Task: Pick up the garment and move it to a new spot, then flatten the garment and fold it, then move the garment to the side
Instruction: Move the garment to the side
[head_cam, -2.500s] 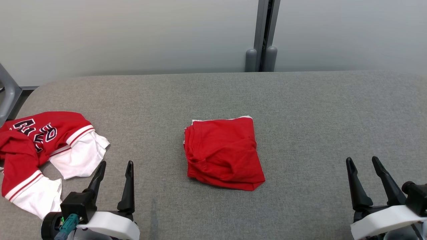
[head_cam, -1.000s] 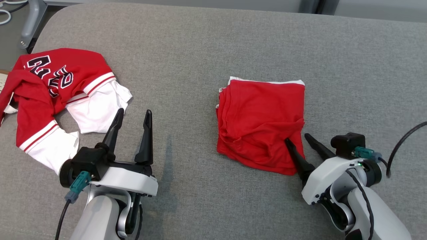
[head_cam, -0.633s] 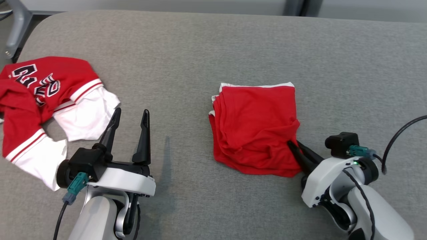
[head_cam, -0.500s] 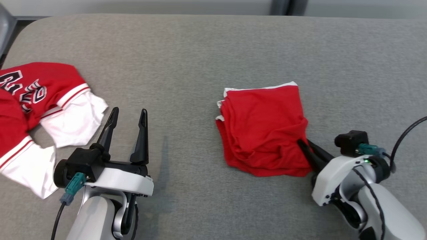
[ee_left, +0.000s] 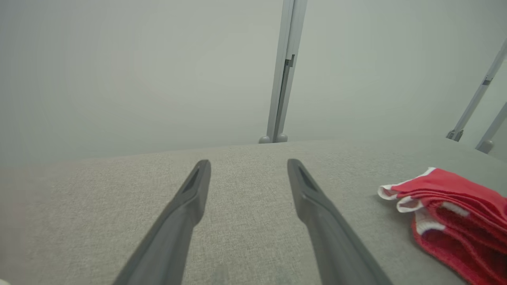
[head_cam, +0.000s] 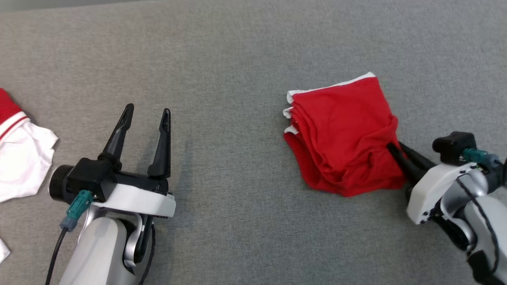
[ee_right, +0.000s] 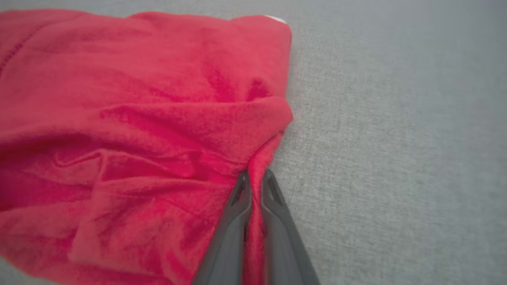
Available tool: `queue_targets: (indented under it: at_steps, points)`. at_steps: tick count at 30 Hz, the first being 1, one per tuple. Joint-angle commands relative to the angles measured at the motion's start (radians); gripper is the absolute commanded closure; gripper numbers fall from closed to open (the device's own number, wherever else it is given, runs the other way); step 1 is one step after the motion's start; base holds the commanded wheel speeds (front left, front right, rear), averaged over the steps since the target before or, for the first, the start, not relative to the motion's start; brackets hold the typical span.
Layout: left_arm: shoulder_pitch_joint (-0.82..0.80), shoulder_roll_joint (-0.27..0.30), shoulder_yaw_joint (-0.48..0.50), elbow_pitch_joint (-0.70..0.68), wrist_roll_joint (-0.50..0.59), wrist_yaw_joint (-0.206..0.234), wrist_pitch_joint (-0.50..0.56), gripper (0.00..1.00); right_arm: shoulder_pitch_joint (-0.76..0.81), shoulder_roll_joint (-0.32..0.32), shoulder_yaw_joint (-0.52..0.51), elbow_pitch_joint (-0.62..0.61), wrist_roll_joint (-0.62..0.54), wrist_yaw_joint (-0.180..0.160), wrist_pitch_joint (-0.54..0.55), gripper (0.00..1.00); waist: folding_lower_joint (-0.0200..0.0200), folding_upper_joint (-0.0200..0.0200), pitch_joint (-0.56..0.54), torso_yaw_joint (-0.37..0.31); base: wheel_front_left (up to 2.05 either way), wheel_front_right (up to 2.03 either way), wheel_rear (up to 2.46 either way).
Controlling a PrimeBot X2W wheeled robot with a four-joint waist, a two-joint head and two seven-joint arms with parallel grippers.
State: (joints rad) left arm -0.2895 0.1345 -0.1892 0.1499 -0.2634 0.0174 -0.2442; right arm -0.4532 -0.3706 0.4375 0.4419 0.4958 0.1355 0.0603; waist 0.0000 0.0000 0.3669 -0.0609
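The folded red garment (head_cam: 342, 132) with white trim lies on the grey padded surface, right of centre in the head view. My right gripper (head_cam: 391, 146) is shut on a pinch of its right edge. The right wrist view shows the two fingers closed together with red cloth of the garment (ee_right: 138, 130) between them at the right gripper (ee_right: 253, 177). My left gripper (head_cam: 147, 112) stands open at the lower left with nothing between its fingers, well apart from the garment. In the left wrist view the open left gripper (ee_left: 247, 166) points over bare fabric, with the garment (ee_left: 455, 213) at the right.
A second red and white garment (head_cam: 20, 158) lies at the left edge of the head view. The grey padded surface (head_cam: 237, 59) stretches bare between and beyond the arms. A grey post (ee_left: 283, 71) stands behind the surface's far edge, before a pale wall.
My right gripper closed on the folded garment's right edge. The head camera has tilted down and turned, so the scene has shifted. The left gripper stayed open.
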Motion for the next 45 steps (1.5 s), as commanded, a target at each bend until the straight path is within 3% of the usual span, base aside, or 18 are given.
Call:
queue_targets:
  at_steps: [1, 10, 14, 20, 27, 28, 29, 30, 31, 38, 45]
  points:
    - [-0.026, 0.008, -0.003, -0.012, 0.010, -0.008, 0.005, 0.00, -0.016, -0.049, 0.001, 0.023, 0.007, -0.009, 0.000, 1.00, 0.0000, 0.0000, 0.052, -0.038, 0.00, 0.00, 0.00]
    - [-0.099, 0.053, -0.044, -0.095, 0.053, -0.030, 0.051, 0.00, -0.078, -0.283, -0.095, 0.084, 0.049, -0.008, -0.063, 1.00, 0.0000, 0.0000, 0.176, -0.092, 0.00, 0.00, 0.00]
    - [-0.124, 0.070, -0.050, -0.139, 0.068, -0.032, 0.068, 0.00, -0.109, -0.352, -0.162, 0.130, 0.048, -0.007, -0.101, 1.00, 0.0000, 0.0000, 0.220, -0.110, 0.00, 0.00, 0.00]
    - [-0.149, 0.095, -0.055, -0.206, 0.078, -0.032, 0.101, 0.00, -0.183, -0.382, -0.231, 0.222, 0.027, -0.005, -0.134, 1.00, 0.0000, 0.0000, 0.270, -0.127, 0.00, 0.00, 0.00]
    - [-0.154, 0.109, -0.063, -0.248, 0.086, -0.032, 0.125, 0.00, -0.265, -0.346, -0.273, 0.332, 0.017, -0.005, -0.160, 1.00, 0.0000, 0.0000, 0.302, -0.124, 0.00, 0.00, 0.00]
    - [-0.153, 0.111, -0.064, -0.252, 0.086, -0.030, 0.127, 0.00, -0.273, -0.339, -0.280, 0.343, 0.020, -0.005, -0.168, 0.64, 0.0000, 0.0000, 0.304, -0.125, 0.00, 0.00, 0.00]
    - [-0.151, 0.112, -0.064, -0.253, 0.085, -0.028, 0.126, 0.00, -0.279, -0.333, -0.283, 0.350, 0.022, -0.005, -0.180, 0.49, 0.0000, 0.0000, 0.304, -0.125, 0.00, 0.00, 0.00]
    - [-0.149, 0.112, -0.064, -0.254, 0.084, -0.026, 0.126, 0.00, -0.282, -0.326, -0.282, 0.359, 0.024, -0.005, -0.189, 0.15, 0.0000, 0.0000, 0.302, -0.126, 0.00, 0.00, 0.00]
    - [-0.146, 0.112, -0.065, -0.252, 0.083, -0.025, 0.125, 0.00, -0.283, -0.317, -0.285, 0.372, 0.027, -0.005, -0.197, 0.00, 0.0000, 0.0000, 0.298, -0.128, 0.00, 0.00, 0.00]
    - [-0.125, 0.101, -0.070, -0.228, 0.066, -0.018, 0.113, 0.00, -0.251, -0.261, -0.293, 0.402, 0.062, -0.005, -0.267, 0.00, 0.0000, 0.0000, 0.244, -0.137, 0.00, 0.00, 0.00]
    - [-0.071, 0.091, -0.058, -0.191, 0.040, 0.003, 0.097, 0.00, -0.167, -0.191, -0.351, 0.321, 0.104, -0.005, -0.322, 0.00, 0.0000, 0.0000, 0.131, -0.142, 0.00, 0.00, 0.00]
